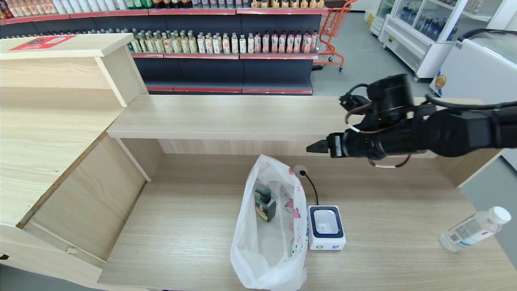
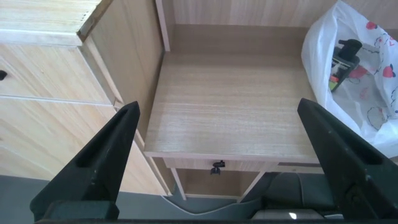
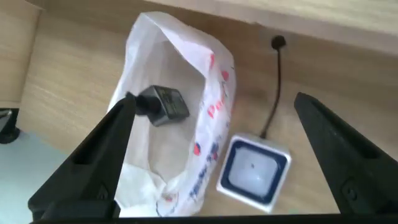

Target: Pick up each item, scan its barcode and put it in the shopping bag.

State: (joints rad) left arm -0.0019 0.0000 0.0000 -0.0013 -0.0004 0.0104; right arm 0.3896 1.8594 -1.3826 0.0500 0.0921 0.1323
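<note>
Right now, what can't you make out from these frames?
- Head view: the pump bottle barcode, too small to find.
- Head view: the shopping bag bottom, cut off by the lower edge; its folds hide its lower inside.
- Head view: the water bottle label print, too small to read.
- Right wrist view: the pump head, partly behind a finger of the right gripper.

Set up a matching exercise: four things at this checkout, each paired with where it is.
1 pump bottle
2 scanner
3 clear bottle
4 right gripper

A lying near the counter's right edge
B inside the shopping bag
C in the air over the counter, open
D on the counter, just right of the bag

Pairs: 1-B, 2-D, 3-A, 4-C
</note>
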